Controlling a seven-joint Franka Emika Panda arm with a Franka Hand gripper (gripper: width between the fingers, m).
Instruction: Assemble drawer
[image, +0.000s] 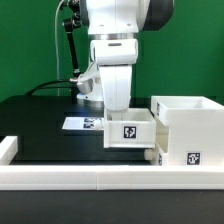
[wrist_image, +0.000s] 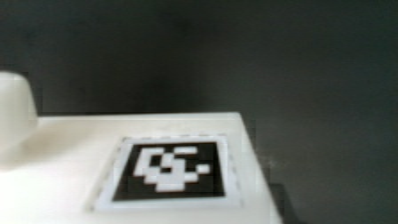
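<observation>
From my end, the small tray (image: 130, 131) is held up above the table, touching the tall shell (image: 186, 122) on the exterior view's right. The gripper (image: 117, 104) is down behind the tray, and it's clamped on the tray. Wrist cam shows mostly a tag (wrist_image: 173, 170).

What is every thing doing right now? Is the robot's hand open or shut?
gripper: down at the small tray; shut on it.
small tray: upright, tag facing the exterior camera, beside the shell.
shell: standing on the table, opening facing up.
marker board: lying flat, untouched.
</observation>
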